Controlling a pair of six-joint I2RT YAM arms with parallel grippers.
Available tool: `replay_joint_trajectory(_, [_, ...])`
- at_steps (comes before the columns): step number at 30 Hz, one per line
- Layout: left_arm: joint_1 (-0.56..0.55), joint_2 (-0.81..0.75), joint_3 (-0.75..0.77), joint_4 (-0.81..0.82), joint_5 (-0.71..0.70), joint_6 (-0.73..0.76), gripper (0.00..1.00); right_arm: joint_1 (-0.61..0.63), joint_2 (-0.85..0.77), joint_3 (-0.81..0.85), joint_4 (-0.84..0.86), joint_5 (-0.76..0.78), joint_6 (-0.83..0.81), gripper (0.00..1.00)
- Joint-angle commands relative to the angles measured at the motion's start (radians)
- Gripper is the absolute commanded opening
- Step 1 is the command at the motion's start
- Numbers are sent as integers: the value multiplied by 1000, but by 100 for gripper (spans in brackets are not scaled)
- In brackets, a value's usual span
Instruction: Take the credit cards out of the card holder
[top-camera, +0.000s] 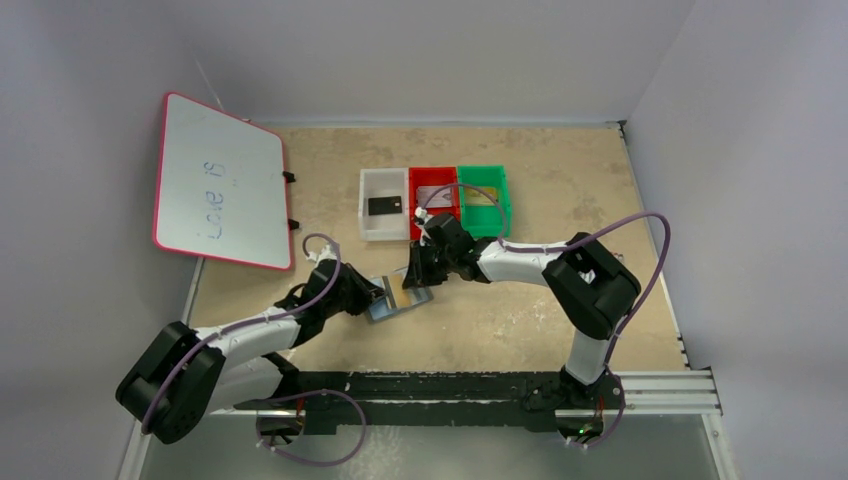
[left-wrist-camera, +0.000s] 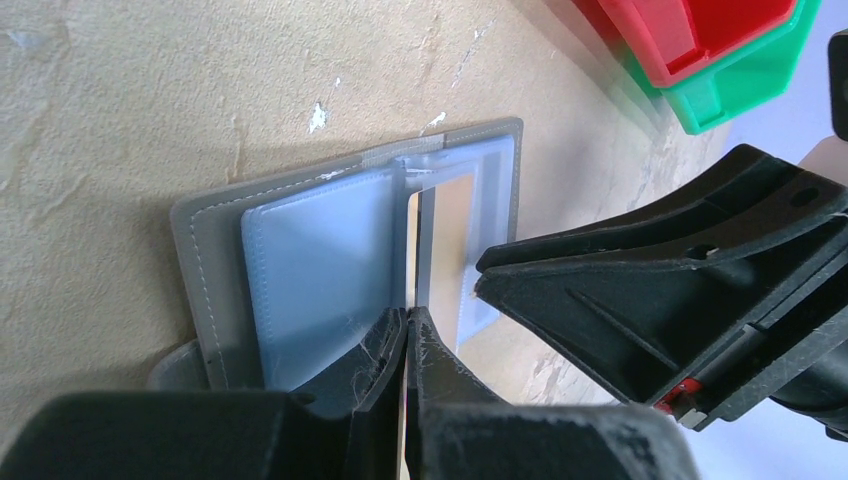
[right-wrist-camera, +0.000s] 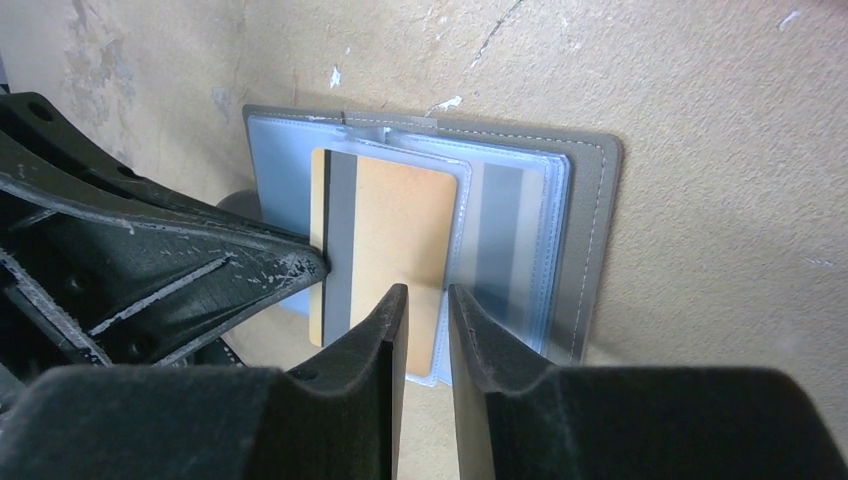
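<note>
right gripper (right-wrist-camera: 427, 292) seemingly straddles gold card (right-wrist-camera: 400, 220) in open card holder (right-wrist-camera: 596, 250).

A wide rectangular tabletop (top-camera: 560, 190) of pale tan, mottled material fills the middle of the overhead view. Close views show its surface rough, with small white chips and fine cracks. Plain, windowless pale grey walls (top-camera: 450, 50) enclose it at the back and on both sides. A whiteboard (top-camera: 220, 180) with a pink-red frame leans tilted at the left wall, with blue handwriting on it too small to read. A silver metal rail (top-camera: 670, 385) runs along the near edge. The light is soft and even, with faint shadows.
</note>
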Motion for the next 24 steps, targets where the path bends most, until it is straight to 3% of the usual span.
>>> replay_joint_trajectory(1, [-1, 6, -11, 36, -15, 3, 0, 5, -48, 19, 52, -3, -10, 25])
replay_joint_trajectory(8, [-1, 7, -11, 21, -25, 11, 0, 10, -6, 14, 94, -58, 8, 25])
replay_joint_trajectory(24, [-1, 6, -5, -14, -30, 29, 0, 10, 39, -31, 8, 34, 30, 24])
